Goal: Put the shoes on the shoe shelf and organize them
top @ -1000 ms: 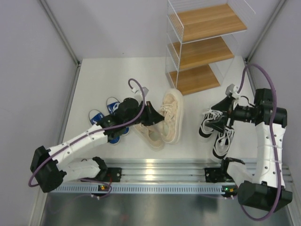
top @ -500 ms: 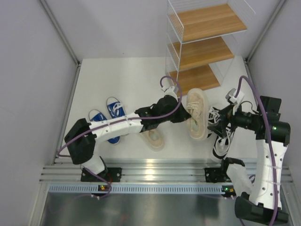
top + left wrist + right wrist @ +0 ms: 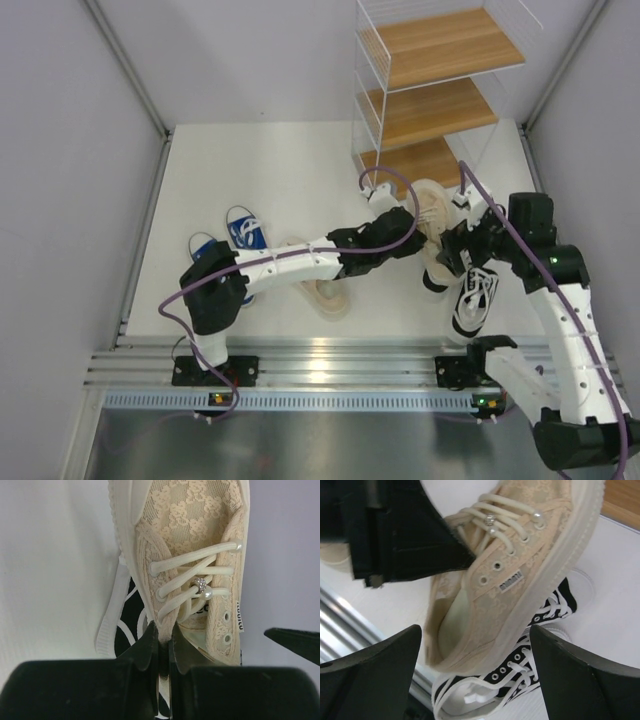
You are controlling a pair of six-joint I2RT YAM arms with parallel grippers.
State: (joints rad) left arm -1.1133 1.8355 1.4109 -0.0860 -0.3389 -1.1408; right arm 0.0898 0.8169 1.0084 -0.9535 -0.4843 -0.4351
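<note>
Blue sneakers (image 3: pixel 245 228), two of them, are lying near the table's (image 3: pixel 280 160) left edge. One beige sneaker (image 3: pixel 328 296) is resting mid-table, under the left arm. The second beige sneaker (image 3: pixel 195 555) is hanging pinched in the left gripper (image 3: pixel 161 635), in front of the three-tier shoe shelf (image 3: pixel 430 95). The right gripper (image 3: pixel 475 632) is gaping wide around its heel, over two black sneakers (image 3: pixel 472 300).
</note>
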